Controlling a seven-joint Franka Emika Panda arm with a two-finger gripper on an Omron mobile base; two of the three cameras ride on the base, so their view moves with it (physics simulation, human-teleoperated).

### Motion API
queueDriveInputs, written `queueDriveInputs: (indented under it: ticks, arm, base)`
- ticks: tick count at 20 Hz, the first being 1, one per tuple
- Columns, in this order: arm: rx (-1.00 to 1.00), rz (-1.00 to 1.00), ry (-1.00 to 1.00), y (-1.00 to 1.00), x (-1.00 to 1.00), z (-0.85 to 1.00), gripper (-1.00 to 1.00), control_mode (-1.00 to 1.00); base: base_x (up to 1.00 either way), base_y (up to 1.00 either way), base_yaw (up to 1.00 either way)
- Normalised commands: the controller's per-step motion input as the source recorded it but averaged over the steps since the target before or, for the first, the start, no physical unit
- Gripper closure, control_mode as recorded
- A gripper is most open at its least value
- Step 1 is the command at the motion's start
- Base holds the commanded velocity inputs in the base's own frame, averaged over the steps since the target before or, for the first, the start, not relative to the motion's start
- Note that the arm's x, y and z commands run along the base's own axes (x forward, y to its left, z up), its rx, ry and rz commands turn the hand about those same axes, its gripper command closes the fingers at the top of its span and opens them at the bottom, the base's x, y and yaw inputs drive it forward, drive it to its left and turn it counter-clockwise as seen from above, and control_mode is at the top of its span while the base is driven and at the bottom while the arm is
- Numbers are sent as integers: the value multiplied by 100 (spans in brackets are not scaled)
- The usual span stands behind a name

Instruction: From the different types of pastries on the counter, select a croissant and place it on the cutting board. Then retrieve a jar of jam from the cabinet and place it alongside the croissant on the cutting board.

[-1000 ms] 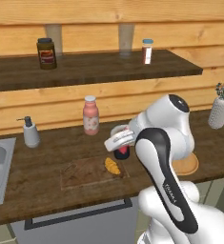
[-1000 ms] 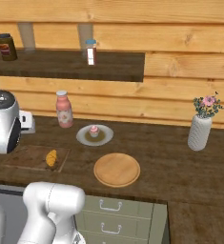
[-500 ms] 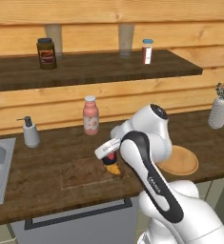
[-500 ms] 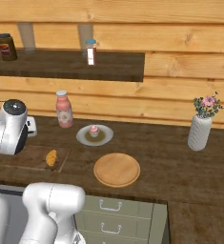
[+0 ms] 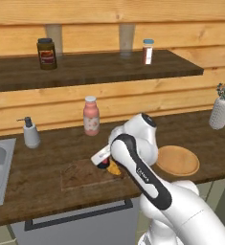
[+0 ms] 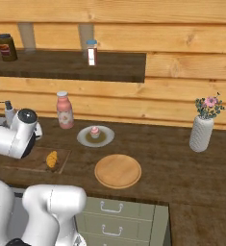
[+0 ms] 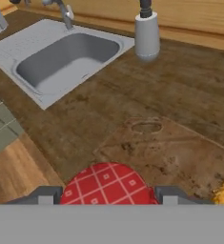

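**Jam jar held low over the cutting board**

You have the gripper (image 7: 106, 198) clamped on the jar of jam (image 7: 106, 183): in the hand view its red checked lid sits between the two finger tips, one on each side. Take the cutting board (image 5: 83, 173) as your landmark. It lies flat on the counter (image 5: 47, 158), and the jar hangs just above it, next to the croissant (image 6: 52, 159), which rests on the board's right part. In the left base view you see the jar as a dark shape under the hand, just beside the croissant.

Beyond the board, toward the wall, stands the pink bottle (image 5: 90, 116). To the board's left are the soap dispenser (image 7: 147, 33) and the sink (image 7: 61, 59). To its right lies the round wooden plate (image 6: 118, 171), and behind that the cupcake (image 6: 94, 131) on a grey dish (image 6: 95, 137).
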Motion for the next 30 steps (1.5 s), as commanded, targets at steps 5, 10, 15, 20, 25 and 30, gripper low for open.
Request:
queueDriveInputs:
  ticks: [5,10,15,20,25,30]
  arm:
    - [9,24,-10,1,34,-6,100,-100]
    - [12,32,-2,0,11,-2,100,-100]
    - [13,28,0,1,0,-2,100,-100]
    - [8,20,0,4,2,0,100,-100]
    - [1,4,0,2,6,0,100,-100]
    - [0,0,0,11,2,-7,100,-100]
  base:
    - [0,0,0]
    - [0,0,0]
    - [0,0,0]
    - [0,0,0]
    - [0,0,0]
    - [0,0,0]
